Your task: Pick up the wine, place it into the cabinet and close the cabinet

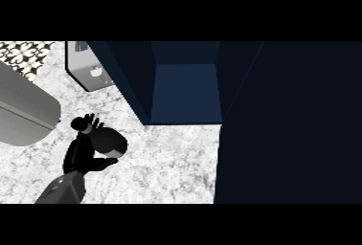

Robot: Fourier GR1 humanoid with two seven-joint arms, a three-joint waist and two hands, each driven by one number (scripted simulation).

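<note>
Left hand (90,155) sits over the marble bench (170,162), fingers curled round the dark wine bottle (106,139), whose neck end (86,123) points toward the upper left. Bottle is held left of the cabinet (185,91), apart from it. Cabinet stands open: dark blue interior visible, with its door (290,124) filling the view's right side. A grey rounded shape (25,110) lies at the left edge; a pale appliance (88,67) sits near the top left. Right hand does not show.

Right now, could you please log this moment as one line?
left robot hand: shut on wine | cabinet: open | right robot hand: out of view
</note>
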